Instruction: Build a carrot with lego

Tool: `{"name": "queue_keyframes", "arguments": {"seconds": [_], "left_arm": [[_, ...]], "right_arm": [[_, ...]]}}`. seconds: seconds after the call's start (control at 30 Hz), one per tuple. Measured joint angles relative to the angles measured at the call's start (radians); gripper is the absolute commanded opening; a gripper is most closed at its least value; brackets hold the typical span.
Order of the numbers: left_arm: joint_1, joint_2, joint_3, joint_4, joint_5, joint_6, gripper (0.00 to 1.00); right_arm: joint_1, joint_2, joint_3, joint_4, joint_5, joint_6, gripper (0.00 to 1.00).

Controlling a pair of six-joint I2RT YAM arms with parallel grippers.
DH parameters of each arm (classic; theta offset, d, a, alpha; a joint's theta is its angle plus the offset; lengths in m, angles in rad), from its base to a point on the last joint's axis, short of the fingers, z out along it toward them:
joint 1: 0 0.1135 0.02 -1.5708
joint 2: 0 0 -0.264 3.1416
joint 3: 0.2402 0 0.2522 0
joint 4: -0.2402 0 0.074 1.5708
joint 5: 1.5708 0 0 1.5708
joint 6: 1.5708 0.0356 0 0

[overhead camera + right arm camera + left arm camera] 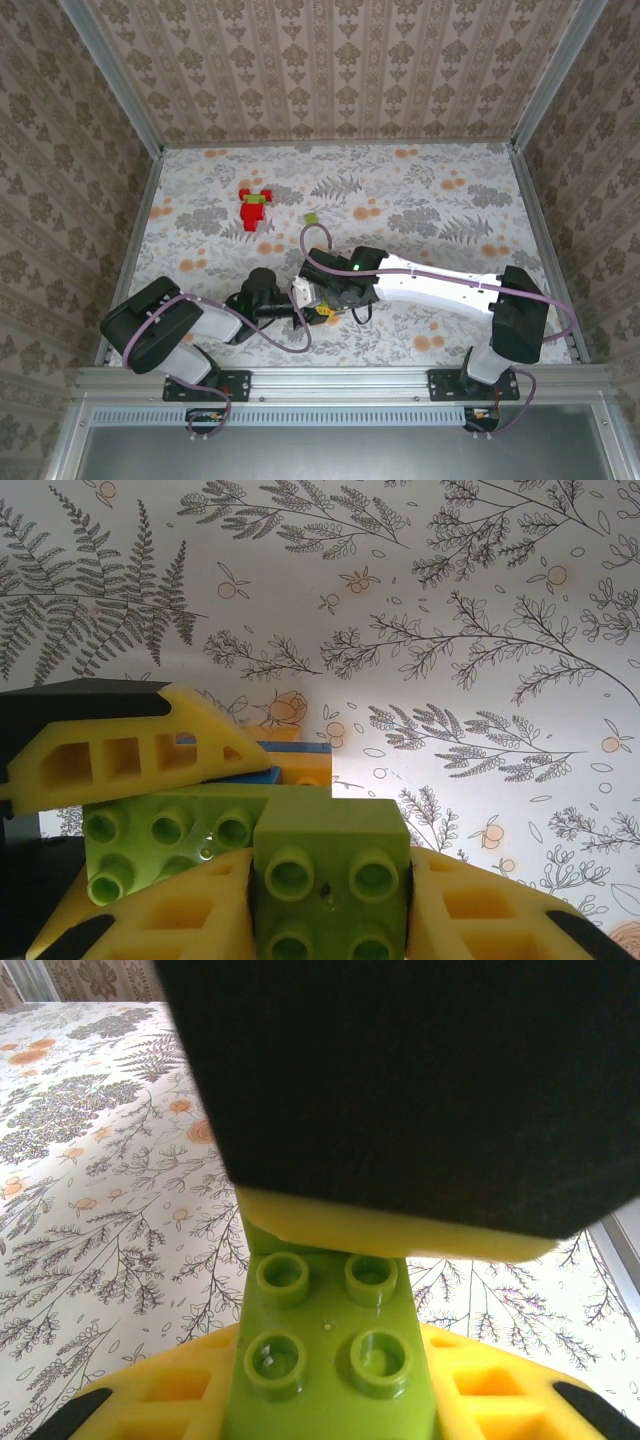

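With left claw [330, 1400] clenched on carrot [170, 832] and right claw [330, 912] grasping green brick [330, 842] by tabletop's [420, 190] near edge, may press crooked, splitting it.

Black-shelled left arm [160, 335]; white-and-black right arm [440, 285] with lit green indicator [354, 266]; mauve cables [303, 240]; yellow, lattice-ribbed fingers [170, 920].

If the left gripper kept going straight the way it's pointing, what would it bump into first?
Most likely the right gripper. Black and yellow, it sits straight ahead of the left gripper, just past the green brick the left one holds. It looks very close.
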Motion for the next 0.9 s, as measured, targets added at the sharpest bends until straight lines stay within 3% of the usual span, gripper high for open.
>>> {"name": "queue_keyframes", "arguments": {"seconds": [0.47,0.9], "left_arm": [[0.0,0.0,0.003,-0.005,0.002,0.002,0.26],[-0.005,0.005,0.024,-0.023,-0.026,0.02,0.31]], "right_arm": [[-0.009,-0.031,-0.036,0.022,0.006,-0.029,0.65],[-0.006,-0.084,-0.068,0.019,0.0,-0.052,0.7]]}}
